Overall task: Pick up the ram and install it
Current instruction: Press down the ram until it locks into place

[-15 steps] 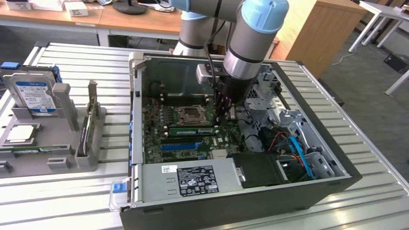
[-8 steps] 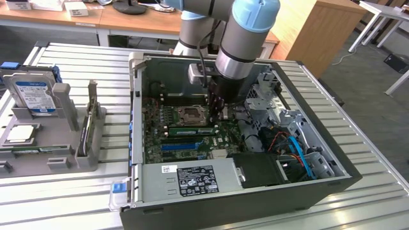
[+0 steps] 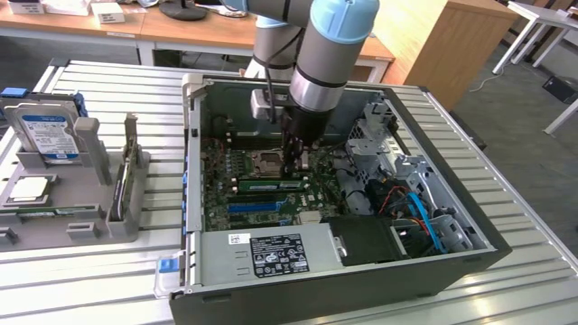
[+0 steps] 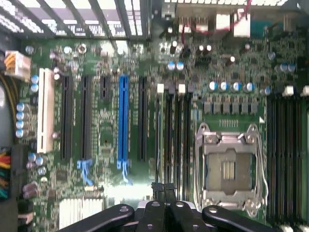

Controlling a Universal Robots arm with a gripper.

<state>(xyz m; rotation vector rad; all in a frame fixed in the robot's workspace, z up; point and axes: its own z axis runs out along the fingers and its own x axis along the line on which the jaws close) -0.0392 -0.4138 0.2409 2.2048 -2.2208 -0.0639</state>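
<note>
The ram [image 3: 269, 184], a long thin green stick, lies along a memory slot on the motherboard [image 3: 235, 203] inside the open computer case [image 3: 194, 135]. My gripper [image 3: 294, 164] reaches down into the case, just above the ram's end on the exterior view's right. Whether it touches the stick I cannot tell. In the wrist view my gripper [image 4: 164, 187] is shut, its black fingertips [image 4: 158, 189] pressed together with nothing between them. They hang over the dark memory slots [image 4: 176, 140] beside the bare CPU socket [image 4: 229, 169].
A grey holder [image 3: 86, 227] on the exterior view's left carries a blue-labelled hard drive [image 3: 45, 132] and an upright card with a metal bracket [image 3: 126, 169]. The power supply [image 3: 271, 254], drive cage [image 3: 375, 139] and cables [image 3: 417, 210] crowd the case. Desks stand behind.
</note>
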